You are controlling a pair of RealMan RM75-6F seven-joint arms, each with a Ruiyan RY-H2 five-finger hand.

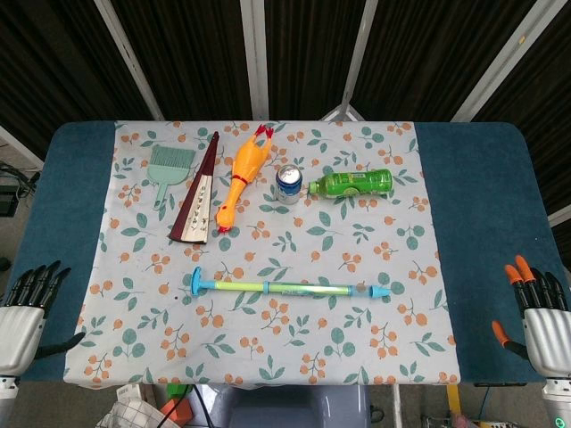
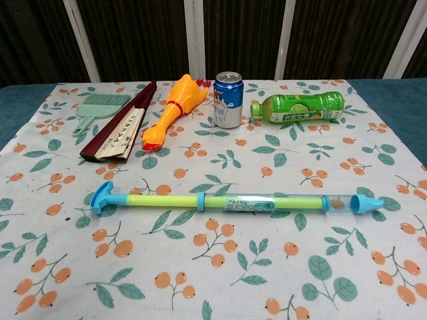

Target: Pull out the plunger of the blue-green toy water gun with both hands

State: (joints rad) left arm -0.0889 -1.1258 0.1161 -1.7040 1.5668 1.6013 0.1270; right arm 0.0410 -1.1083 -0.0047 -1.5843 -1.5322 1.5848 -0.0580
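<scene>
The blue-green toy water gun lies flat across the near middle of the floral cloth. Its T-shaped plunger handle points left and its blue nozzle points right. A stretch of yellow-green plunger rod shows between the handle and the clear barrel. My left hand hovers at the table's near left corner, fingers apart and holding nothing. At the near right corner my right hand is likewise spread and empty. Both are far from the toy. The chest view shows neither hand.
Along the far side of the cloth lie a green brush, a folded fan, a rubber chicken, an upright can and a green bottle on its side. The blue table extends beyond the cloth on both sides.
</scene>
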